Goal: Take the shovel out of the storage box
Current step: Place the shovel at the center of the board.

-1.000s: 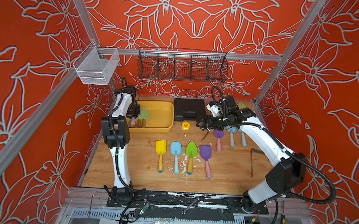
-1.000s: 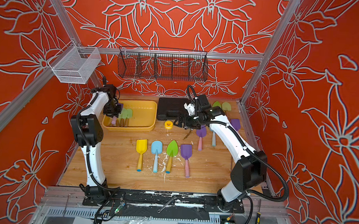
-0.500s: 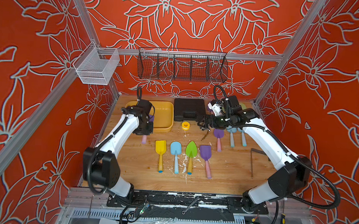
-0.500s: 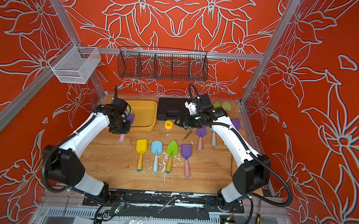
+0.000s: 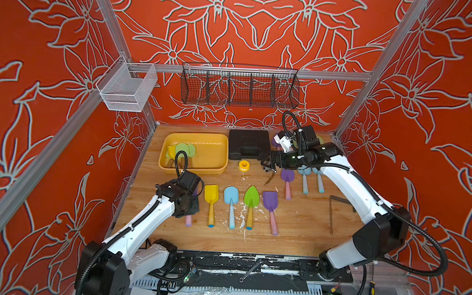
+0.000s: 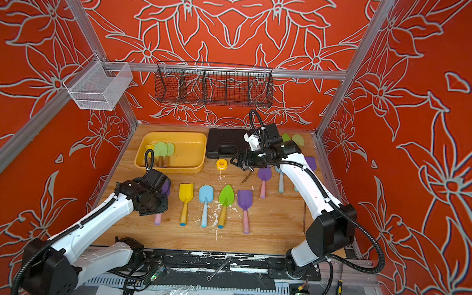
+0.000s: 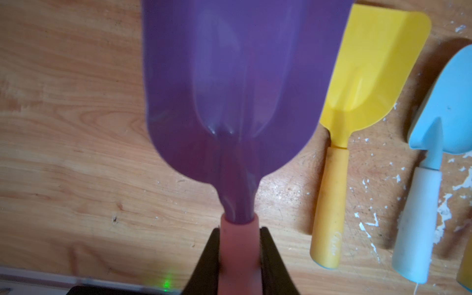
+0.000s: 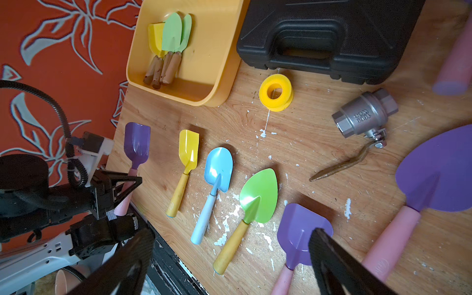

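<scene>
Nearly done: left pincer (image 7: pixel 239 237) clenched on the pink handle of the purple shovel (image 7: pixel 229 76), clear of the yellow storage box (image 5: pixel 197 170), just beside the yellow shovel (image 7: pixel 370 63) on the surface (image 5: pixel 294 226). Set-down and release remain. Green shovels (image 8: pixel 173 35) lie in the box. Right pincer (image 5: pixel 267 163) gapes, empty.

Walls (image 5: pixel 235 28): orange-red, printed with grey-white outlined flowers.
Shallow yellow plastic storage box (image 5: pixel 200 170): plain yellow.
Pointed pale green shovels with brown wooden handles (image 8: pixel 172 33): plain.
Purple square-bladed shovel with pink handle (image 7: pixel 229 76): plain.
Wooden desk (image 5: pixel 294 226): light grain, white flecks.
Ribbed plastic tool case (image 5: pixel 247 143): black.
</scene>
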Available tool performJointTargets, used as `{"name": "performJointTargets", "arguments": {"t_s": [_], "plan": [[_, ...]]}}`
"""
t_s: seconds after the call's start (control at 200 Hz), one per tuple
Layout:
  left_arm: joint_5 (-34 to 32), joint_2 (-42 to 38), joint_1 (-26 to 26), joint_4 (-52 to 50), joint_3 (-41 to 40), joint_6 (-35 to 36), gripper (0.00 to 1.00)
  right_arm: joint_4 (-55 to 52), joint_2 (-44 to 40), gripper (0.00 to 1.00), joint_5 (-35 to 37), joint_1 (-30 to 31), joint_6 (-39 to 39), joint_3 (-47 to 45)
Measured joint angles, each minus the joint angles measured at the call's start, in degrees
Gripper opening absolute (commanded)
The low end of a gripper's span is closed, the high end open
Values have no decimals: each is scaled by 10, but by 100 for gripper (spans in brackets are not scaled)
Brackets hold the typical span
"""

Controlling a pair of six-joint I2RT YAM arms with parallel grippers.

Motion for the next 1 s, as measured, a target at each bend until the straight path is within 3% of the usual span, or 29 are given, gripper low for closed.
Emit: {"name": "performJointTargets", "arguments": {"t_s": [0.33,0.721,0.996], "plan": [[0,28,0,71,-78,-28,1,0,-5,97,-12,0,-4,0],[4,144,0,88,-46,-28,9,0,-5,97,-20,0,-4,0],[5,170,0,86,-33,-29,34,0,-5,97,-20,0,-6,0]]}}
